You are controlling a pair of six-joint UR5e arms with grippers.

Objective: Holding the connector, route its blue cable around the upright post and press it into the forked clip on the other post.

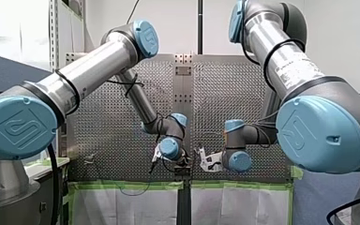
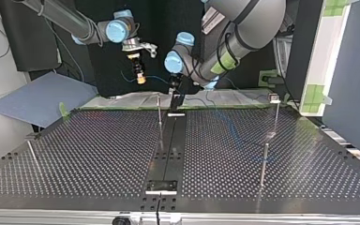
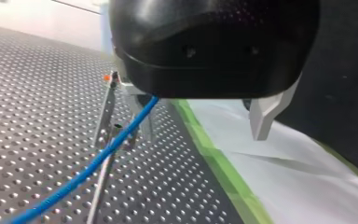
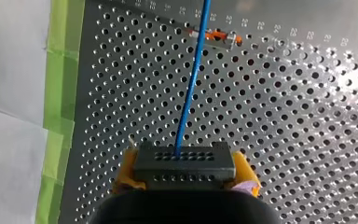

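My right hand is pinching the boxy, holey plug, blue cable leaving at twelve o'clock; left hand is gaping.

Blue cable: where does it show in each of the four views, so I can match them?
Front view: too thin to make out.
Top view: the blue cable lies faintly on the perforated table, right of the middle strip.
Left wrist view: runs from under my left hand away over the table.
Right wrist view: leaves the connector in my right hand, running straight ahead.
Shared landmark: the perforated table.
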